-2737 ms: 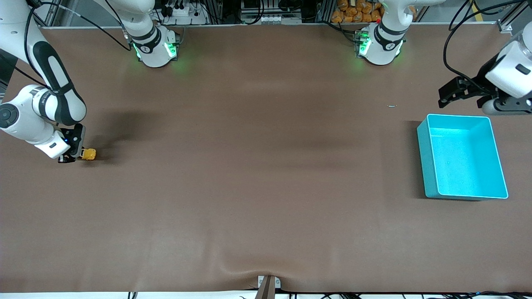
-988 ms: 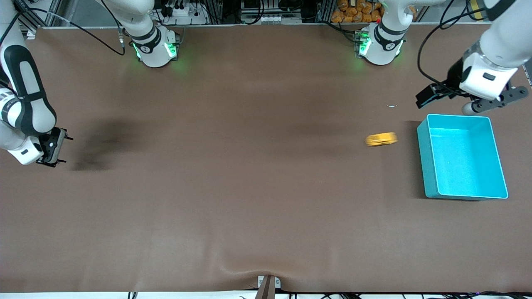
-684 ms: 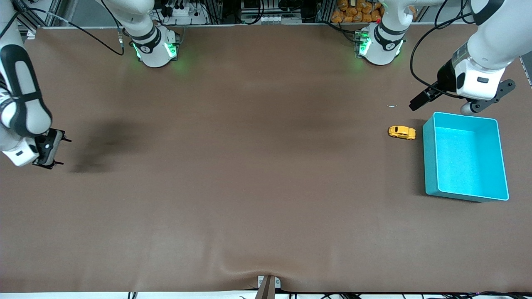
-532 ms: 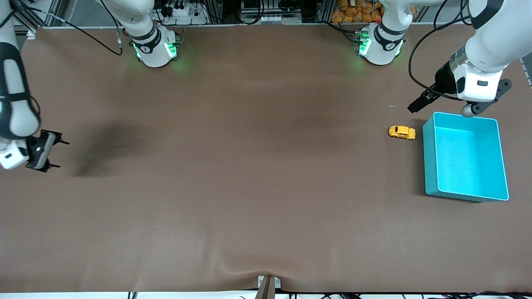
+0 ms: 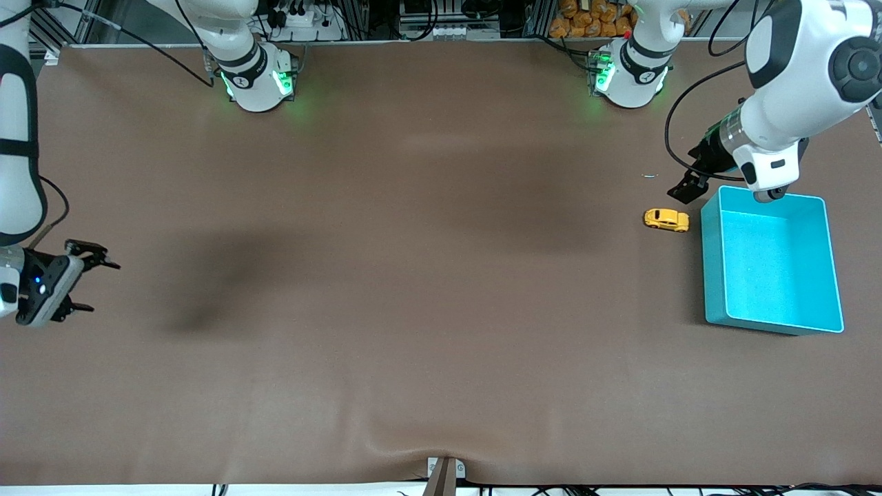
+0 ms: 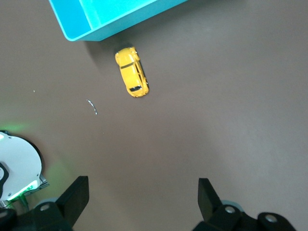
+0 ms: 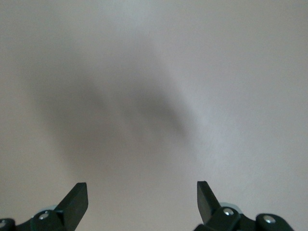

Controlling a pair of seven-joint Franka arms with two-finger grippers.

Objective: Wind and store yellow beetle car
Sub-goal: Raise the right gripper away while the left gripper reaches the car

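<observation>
while the car [image 5: 666, 220] is sitting on the tabletop [image 5: 427, 289] just beside the bin [image 5: 773, 322], at the left arm's end, the left gripper [image 5: 689, 187] is hovering above it, jaws apart. the right gripper [image 5: 93, 275] is moving over the right arm's end, jaws apart and empty. storing seems to be the step in hand: next, the left gripper needs to descend, straddle the car and close.

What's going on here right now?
The car sits on the table right beside the bin, not in it. The left gripper hangs high above the car, jaws open, nothing held. The right gripper is open and empty over the right arm's end of the table. The bin holds nothing, so storing the car is not yet done.
</observation>
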